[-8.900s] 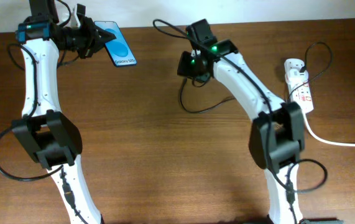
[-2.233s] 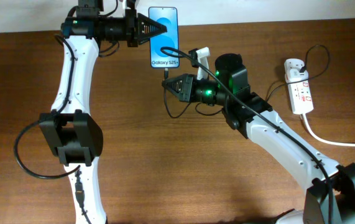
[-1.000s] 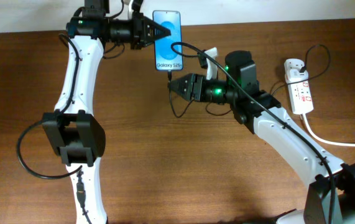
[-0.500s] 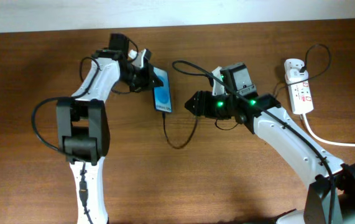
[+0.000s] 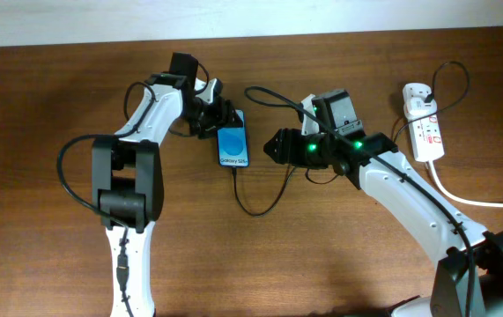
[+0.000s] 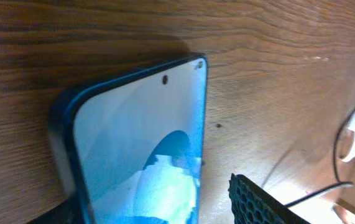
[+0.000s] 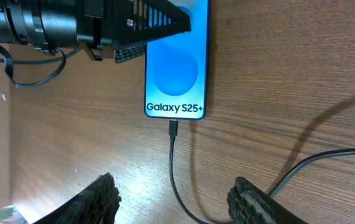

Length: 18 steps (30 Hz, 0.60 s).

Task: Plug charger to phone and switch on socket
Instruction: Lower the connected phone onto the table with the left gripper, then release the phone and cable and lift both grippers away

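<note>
Phone [image 5: 233, 146] is lying flat on the wooden table [image 5: 321, 264], screen up, a bit left of center in the overhead shot, blue screen reading "Galaxy S25+". The charger [image 5: 255, 210] has its little black tip right at the phone's bottom edge, and it looks plugged in from the right wrist view. From there the cable loops down and back up toward the right. The left gripper [image 5: 218, 119] sits at the phone's top end. One finger [image 6: 258, 199] shows beside the screen edge, and the gripper is opening, letting go of the phone. The right gripper [image 5: 273, 147] is just right of the phone, jaws spread wide and holding nothing. The socket [image 5: 426, 130] is way over at the upper right, well apart from both.
</note>
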Each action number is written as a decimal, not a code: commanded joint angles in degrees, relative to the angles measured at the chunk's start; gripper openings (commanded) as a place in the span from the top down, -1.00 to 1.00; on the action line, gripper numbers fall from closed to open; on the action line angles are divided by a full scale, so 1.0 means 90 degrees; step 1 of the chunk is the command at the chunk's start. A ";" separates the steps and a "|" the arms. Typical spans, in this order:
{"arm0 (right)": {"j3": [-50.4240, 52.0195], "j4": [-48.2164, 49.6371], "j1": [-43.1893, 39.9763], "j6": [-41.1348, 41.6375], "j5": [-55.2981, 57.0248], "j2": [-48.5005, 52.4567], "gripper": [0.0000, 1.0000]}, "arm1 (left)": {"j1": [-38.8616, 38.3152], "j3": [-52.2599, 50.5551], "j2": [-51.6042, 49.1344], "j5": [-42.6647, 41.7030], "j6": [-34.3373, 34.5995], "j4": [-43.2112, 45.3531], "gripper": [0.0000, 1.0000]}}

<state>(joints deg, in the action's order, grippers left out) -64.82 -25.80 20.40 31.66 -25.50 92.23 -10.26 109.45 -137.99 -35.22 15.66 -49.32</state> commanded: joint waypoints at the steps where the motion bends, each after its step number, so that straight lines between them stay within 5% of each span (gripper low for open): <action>1: -0.0036 -0.0044 0.0034 -0.0041 0.0080 -0.0007 -0.23 | 0.0087 -0.0056 -0.0109 0.1532 -0.0039 -0.0204 -0.25; 8: -0.0036 -0.0046 0.0032 -0.0046 0.0083 -0.0007 -0.24 | 0.0087 0.0194 -0.0107 0.2467 -0.0172 -0.0529 -0.24; 13: -0.0044 -0.0073 0.0015 -0.0165 0.0078 -0.0058 -0.24 | 0.0155 0.1838 -0.0107 0.2948 -0.0464 -0.1848 -0.14; 18: -0.0097 -0.0627 -0.0267 -0.0515 0.0250 -0.0835 -0.26 | 0.0328 0.4915 -0.0107 0.2943 -0.0792 -0.3582 -0.14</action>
<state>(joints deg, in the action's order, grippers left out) -64.82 -29.78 19.90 28.49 -24.86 89.52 -8.49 144.53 -139.50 -9.47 10.76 -77.91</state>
